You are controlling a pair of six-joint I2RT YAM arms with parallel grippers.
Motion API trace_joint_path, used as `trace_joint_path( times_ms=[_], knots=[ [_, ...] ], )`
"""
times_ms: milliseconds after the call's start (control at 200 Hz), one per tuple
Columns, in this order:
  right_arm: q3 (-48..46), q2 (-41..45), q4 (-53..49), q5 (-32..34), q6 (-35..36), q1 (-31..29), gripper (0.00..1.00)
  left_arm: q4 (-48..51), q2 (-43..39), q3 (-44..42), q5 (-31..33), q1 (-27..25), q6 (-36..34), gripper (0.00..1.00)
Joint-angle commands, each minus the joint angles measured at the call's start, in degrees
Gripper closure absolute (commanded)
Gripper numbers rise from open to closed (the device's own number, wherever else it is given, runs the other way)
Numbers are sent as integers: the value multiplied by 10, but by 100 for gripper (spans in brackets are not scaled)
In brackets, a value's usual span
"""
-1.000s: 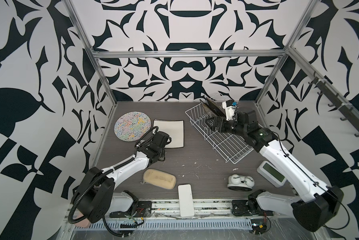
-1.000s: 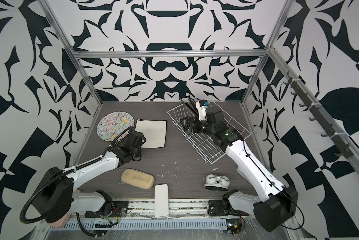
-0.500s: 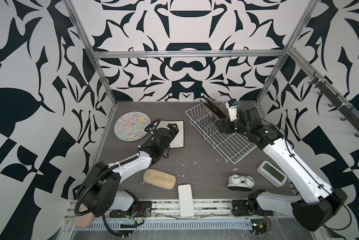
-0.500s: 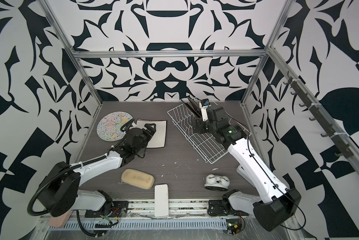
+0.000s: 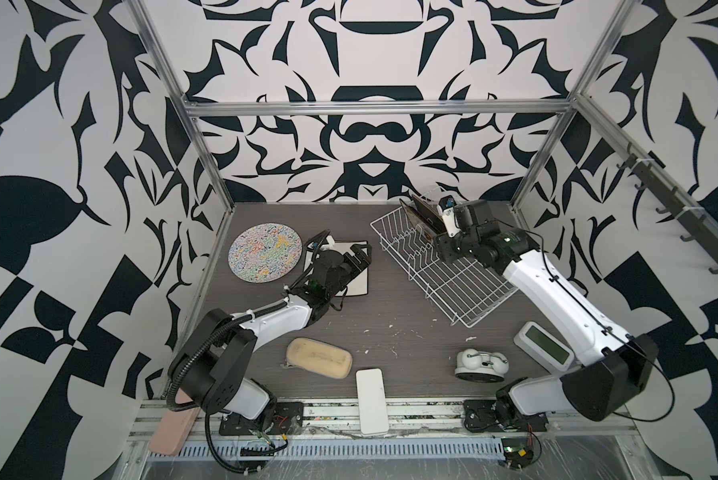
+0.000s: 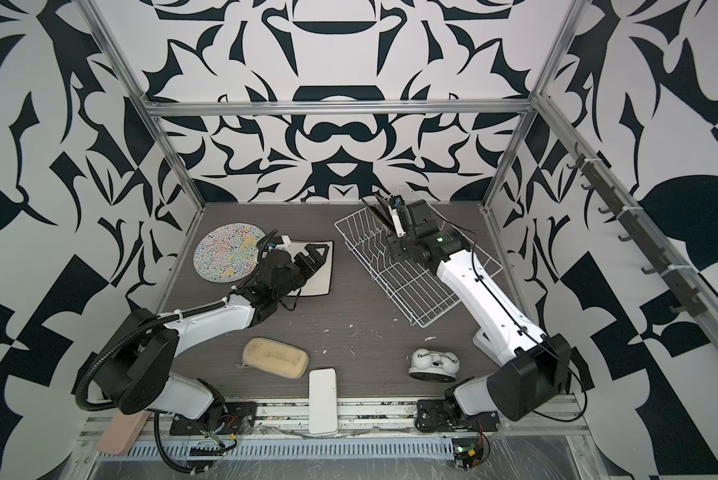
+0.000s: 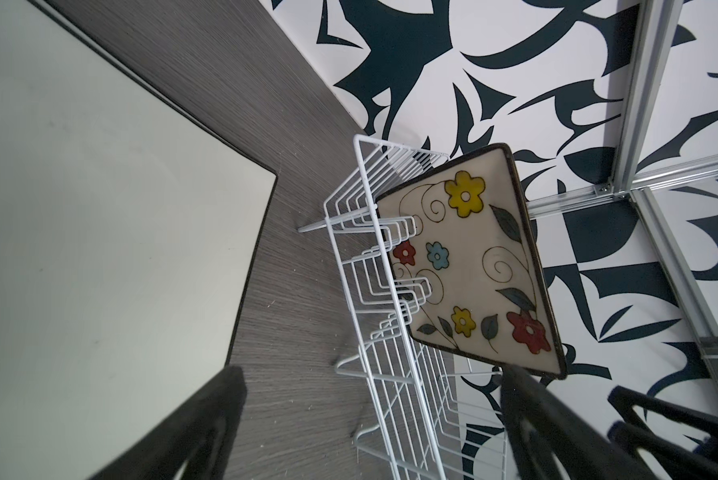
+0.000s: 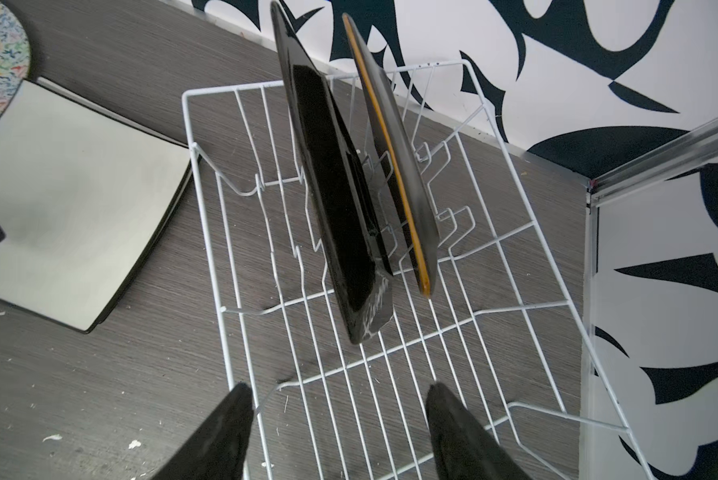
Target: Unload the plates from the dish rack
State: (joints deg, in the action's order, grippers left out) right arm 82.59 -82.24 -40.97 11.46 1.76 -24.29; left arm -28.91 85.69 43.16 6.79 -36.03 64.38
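Dish rack: The white wire dish rack sits on the dark table. It is right of the middle in both top views and lies slantwise.
Plates in the rack: Two plates stand on edge at the far end of the rack, near the back wall. In the right wrist view the black plate is shiny. The orange-edged plate stands just beside it.
Flower plate: In the left wrist view a cream flower plate stands in the rack. I cannot tell which of the two it is.
Plates on the table: The round squiggly plate lies flat at the upper left of the table. The white square plate lies flat just beside it, on its right.
Right pincer: The right pincer is over the rack's wires. Its fingers are apart with nothing between them. The black plate's corner is just ahead of them.
Left pincer: The left pincer is above the white square plate. Its fingers are wide apart and hold nothing.
Other things: A beige sponge and a white block lie near the bottom edge of the table.
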Motion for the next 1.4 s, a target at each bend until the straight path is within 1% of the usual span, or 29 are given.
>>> trace_joint_path(
  times_ms=[0, 110, 300, 400, 455, 565, 795, 1005, 1090, 1190, 1310, 1395],
  knots=[
    [38, -17, -4, 57, 12, -9, 39, -7, -14, 9, 1, 0, -16, 0],
    [53, -41, -3, 79, 20, -21, 44, -8, -16, 6, 4, 1, -14, 1],
    [82, -81, -11, 110, 36, -33, 48, -8, -18, 5, 1, 4, -13, 1],
    [124, -117, -51, 137, 41, -34, 52, -18, -17, 1, -7, 10, -7, 0],
    [152, -141, -77, 170, 43, -34, 54, -38, -16, -6, -14, 14, 2, 0],
    [192, -180, -114, 201, 55, -37, 54, -61, -12, -16, -21, 17, 15, 1],
    [264, -232, -156, 216, 62, -44, 59, -62, -13, -17, -27, 23, 20, 1],
    [310, -270, -179, 233, 71, -58, 63, -61, -17, -21, -27, 26, 20, 1],
    [333, -292, -197, 240, 76, -61, 69, -63, -19, -25, -28, 28, 23, 0],
    [372, -321, -225, 264, 75, -62, 69, -69, -23, -29, -28, 28, 25, 1],
    [403, -344, -242, 267, 76, -63, 69, -68, -26, -30, -27, 29, 24, 1],
    [413, -355, -247, 268, 79, -63, 72, -68, -28, -33, -25, 29, 25, 1]
  ],
)
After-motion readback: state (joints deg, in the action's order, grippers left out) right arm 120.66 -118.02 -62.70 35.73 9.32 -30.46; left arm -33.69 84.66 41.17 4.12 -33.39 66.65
